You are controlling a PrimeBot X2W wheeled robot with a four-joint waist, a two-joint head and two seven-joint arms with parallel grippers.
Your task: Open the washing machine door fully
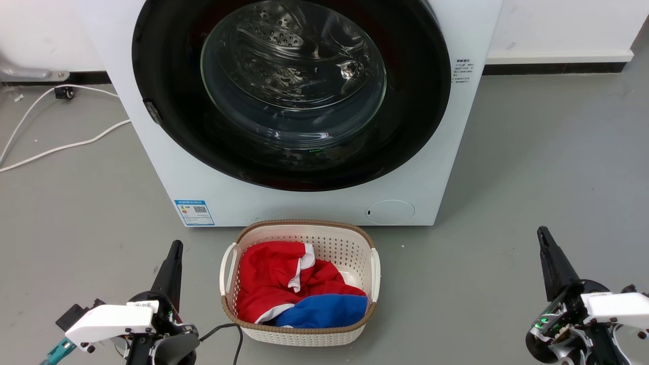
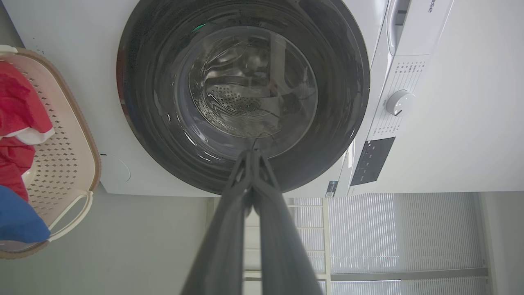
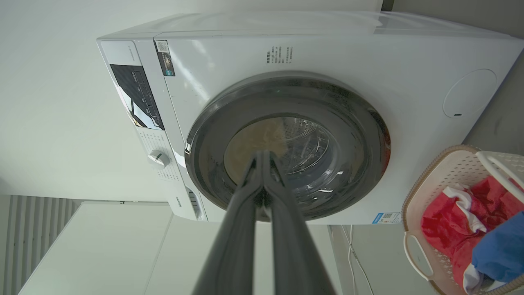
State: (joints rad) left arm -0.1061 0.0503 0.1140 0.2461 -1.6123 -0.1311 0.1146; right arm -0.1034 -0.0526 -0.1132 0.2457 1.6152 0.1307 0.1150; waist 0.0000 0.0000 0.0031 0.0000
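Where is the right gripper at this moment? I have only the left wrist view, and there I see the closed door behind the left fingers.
Observer: In the head view the right gripper is low at the right, above the grey floor, well apart from the washing machine door.
Operator: Thank you. Where on the door could a finger pull?
Observer: The head view shows a small grey notch on the door's left rim, on the side of the left gripper. It may be the handle, but I cannot tell for sure.
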